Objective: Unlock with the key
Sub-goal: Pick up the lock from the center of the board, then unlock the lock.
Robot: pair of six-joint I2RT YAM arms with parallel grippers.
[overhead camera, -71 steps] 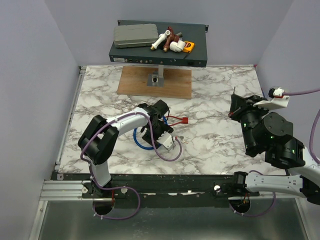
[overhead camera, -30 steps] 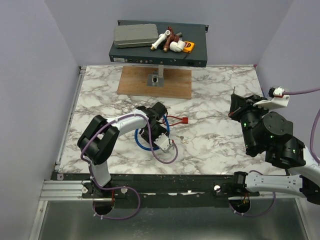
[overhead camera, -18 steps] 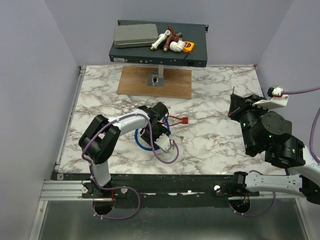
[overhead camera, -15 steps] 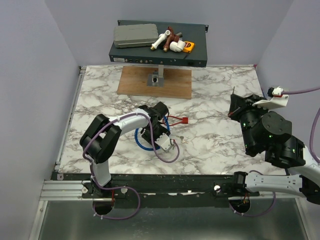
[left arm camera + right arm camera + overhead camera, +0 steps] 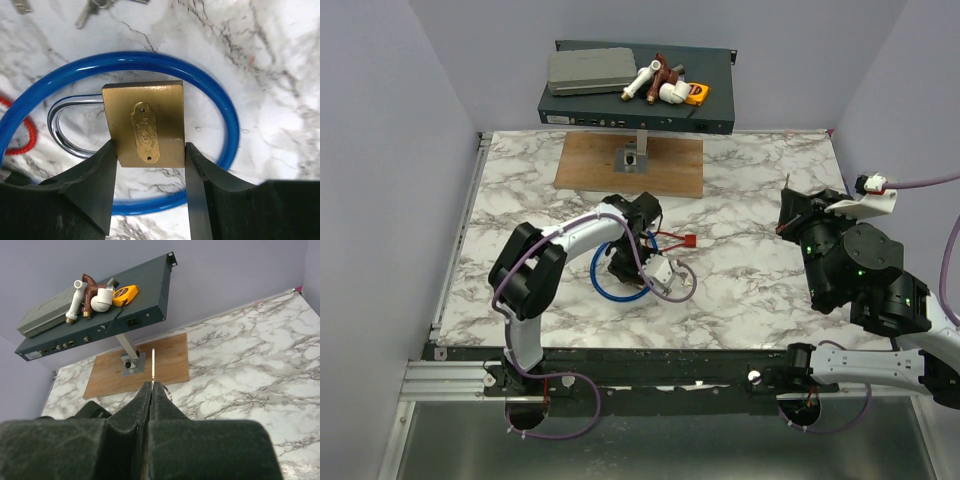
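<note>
Left pincer (image 5: 150, 149) clamps the padlock (image 5: 142, 112) by its two side edges, inside the blue cable ring (image 5: 227, 115) lying on the counter (image 5: 520, 200). A key (image 5: 83, 18) lies just beyond the ring's rim, not touching it, with bare marble around it. Right pincer (image 5: 151, 386) is pressed closed on another key, raised near the counter's right edge.
</note>
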